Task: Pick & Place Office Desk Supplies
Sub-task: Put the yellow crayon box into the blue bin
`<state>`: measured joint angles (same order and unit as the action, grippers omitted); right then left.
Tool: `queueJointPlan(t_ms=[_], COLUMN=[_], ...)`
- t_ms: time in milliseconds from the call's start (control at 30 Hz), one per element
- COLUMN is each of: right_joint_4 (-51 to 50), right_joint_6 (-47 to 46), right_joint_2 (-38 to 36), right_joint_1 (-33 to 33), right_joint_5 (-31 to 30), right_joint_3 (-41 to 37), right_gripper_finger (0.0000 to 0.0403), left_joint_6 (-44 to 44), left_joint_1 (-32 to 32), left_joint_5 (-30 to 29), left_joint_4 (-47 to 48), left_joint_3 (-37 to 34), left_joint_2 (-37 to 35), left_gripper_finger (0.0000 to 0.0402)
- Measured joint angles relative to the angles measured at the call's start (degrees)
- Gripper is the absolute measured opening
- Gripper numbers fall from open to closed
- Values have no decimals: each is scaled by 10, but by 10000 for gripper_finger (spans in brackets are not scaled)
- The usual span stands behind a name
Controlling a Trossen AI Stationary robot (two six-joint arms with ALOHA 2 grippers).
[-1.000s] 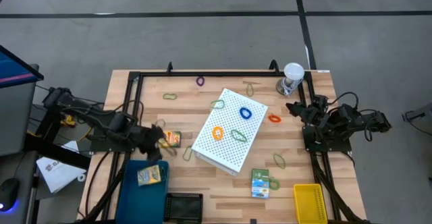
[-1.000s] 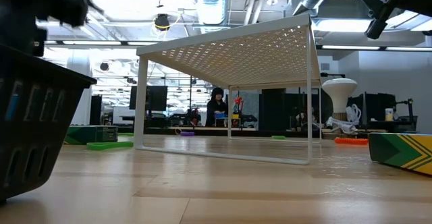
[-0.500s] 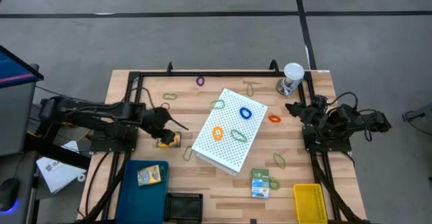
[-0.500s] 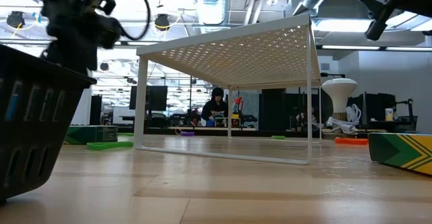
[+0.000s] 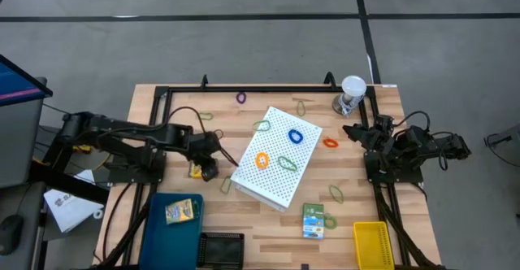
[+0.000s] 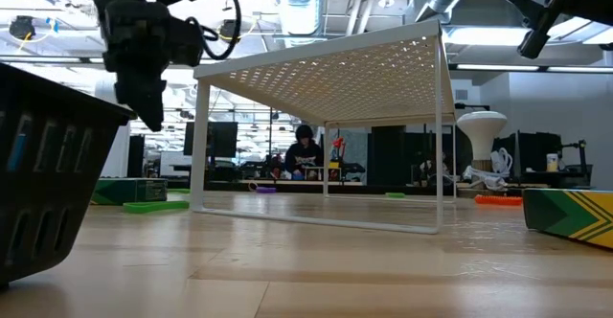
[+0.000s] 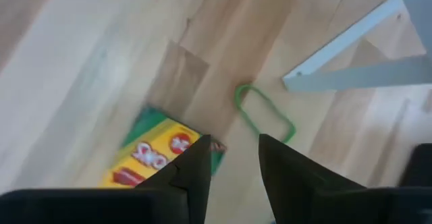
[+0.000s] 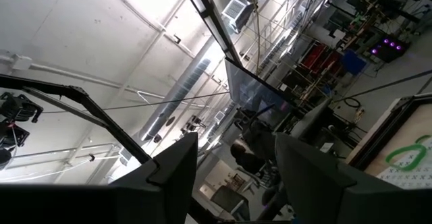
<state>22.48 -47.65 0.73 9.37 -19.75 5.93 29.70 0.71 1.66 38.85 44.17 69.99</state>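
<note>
A yellow-orange crayon box (image 5: 195,171) lies flat on the table left of the big white perforated box (image 5: 276,158). My left gripper (image 5: 209,163) hovers open just above the crayon box. In the left wrist view its fingertips (image 7: 233,163) stand over the end of the crayon box (image 7: 152,160), with an olive-green loop (image 7: 264,113) beyond. A second crayon box (image 5: 180,211) lies in the blue bin (image 5: 158,233). A green card box (image 5: 314,219) lies near the front edge. My right gripper (image 5: 351,130) waits open at the right, pointing upward.
Blue, orange and green loops lie on top of the white box. More loops are scattered on the table: purple (image 5: 241,97), orange (image 5: 329,142), olive (image 5: 335,193). A white-topped lamp (image 5: 352,93) stands far right. A yellow bin (image 5: 372,244) and a black basket (image 5: 221,250) stand at the front.
My left gripper has swung from the blue bin's far edge toward the table's right and now hangs over the crayon box beside the white box. In the low view the arm has come in from the left.
</note>
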Motion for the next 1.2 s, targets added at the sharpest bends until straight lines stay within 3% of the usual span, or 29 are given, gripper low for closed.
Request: queueJointPlan(t_ms=[100, 300, 567, 833, 1200], right_joint_4=[-1, -6, -6, -9, -8], right_joint_6=[-4, -7, -12, -14, -17], right_joint_2=[0, 0, 0, 0, 0], right_joint_1=[0, 1, 1, 8, 12], right_joint_5=[0, 2, 2, 2, 2], right_joint_3=[0, 0, 0, 0, 0], right_gripper_finger=[195, 195, 195, 195, 195], left_joint_6=[-74, -158, -178, -202, -210], left_joint_1=[14, 45, 91, 98, 120], left_joint_5=[11, 12, 64, 84, 59], left_joint_4=[28, 42, 20, 26, 19], left_joint_3=[2, 2, 2, 1, -6], left_joint_2=[14, 52, 90, 117, 123], left_gripper_finger=[99, 10, 1, 0, 0])
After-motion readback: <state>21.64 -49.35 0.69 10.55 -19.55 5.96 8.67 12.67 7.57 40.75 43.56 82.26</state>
